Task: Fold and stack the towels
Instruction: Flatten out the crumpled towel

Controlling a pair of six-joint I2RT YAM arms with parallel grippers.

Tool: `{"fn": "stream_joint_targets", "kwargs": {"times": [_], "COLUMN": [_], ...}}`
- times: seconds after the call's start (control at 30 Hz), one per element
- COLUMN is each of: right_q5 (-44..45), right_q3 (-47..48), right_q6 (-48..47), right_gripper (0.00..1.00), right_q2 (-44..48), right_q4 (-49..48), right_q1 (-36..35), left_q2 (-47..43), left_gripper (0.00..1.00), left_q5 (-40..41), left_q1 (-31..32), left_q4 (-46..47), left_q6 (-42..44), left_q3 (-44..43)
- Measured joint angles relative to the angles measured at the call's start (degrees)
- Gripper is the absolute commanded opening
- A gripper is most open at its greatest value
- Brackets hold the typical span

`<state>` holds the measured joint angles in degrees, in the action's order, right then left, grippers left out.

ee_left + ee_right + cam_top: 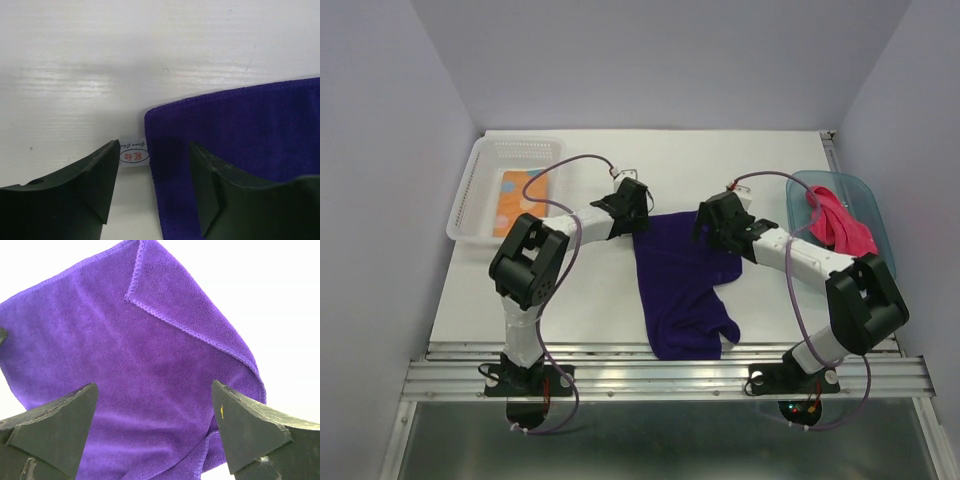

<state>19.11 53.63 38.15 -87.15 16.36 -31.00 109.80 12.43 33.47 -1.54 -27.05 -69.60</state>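
Dark purple towel spread mid-table, long axis running from far edge to near edge. Far edge straight and level between the two grippers; near end rumpled, reaching the metal rail at the table front. Right side of that towel folded over on itself, one corner doubled back, leaving an uneven, notched outline there.

Left gripper at the purple towel's far-left corner, fingers apart, straddling the side hem and the small white label sewn there; nothing pinched between them. Right gripper above the purple towel's far-right part, fingers spread wide, holding nothing.

Bare white table beyond the purple towel's far edge and along its left side, open room there. To the far left of the purple towel, orange dotted towel flat inside the clear plastic basket. To the far right, pink-red towel bunched in the teal translucent tub.
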Motion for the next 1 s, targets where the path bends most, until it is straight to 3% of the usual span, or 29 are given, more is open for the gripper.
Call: {"fn": "stream_joint_targets", "kwargs": {"times": [0.33, 0.43, 0.47, 0.7, 1.0], "right_q5": [-0.8, -1.0, -1.0, -0.1, 6.5], "right_q3": [0.0, 0.0, 0.0, 11.3, 26.3], "right_q6": [-0.5, -1.3, -2.0, -8.6, -11.8], "right_gripper": [1.0, 0.99, 0.99, 0.93, 0.94], "right_q2": [-0.3, -0.3, -0.5, -10.9, -24.7], "right_q4": [-0.1, -0.2, -0.3, 1.5, 4.7], "right_q1": [1.4, 1.9, 2.1, 2.2, 2.2], "left_q2": [5.7, 5.7, 5.6, 5.6, 4.9], "left_gripper": [0.38, 0.2, 0.0, 0.0, 0.0], "left_q5": [2.8, 2.9, 2.9, 2.9, 3.0], "left_q1": [0.8, 0.8, 0.8, 0.8, 0.8], "left_q4": [-2.0, -2.3, -2.4, -2.4, 0.1], "left_q6": [-0.2, -0.5, -0.4, -0.2, 0.4], "left_q3": [-6.2, -6.2, -6.2, -6.2, -4.3]}}
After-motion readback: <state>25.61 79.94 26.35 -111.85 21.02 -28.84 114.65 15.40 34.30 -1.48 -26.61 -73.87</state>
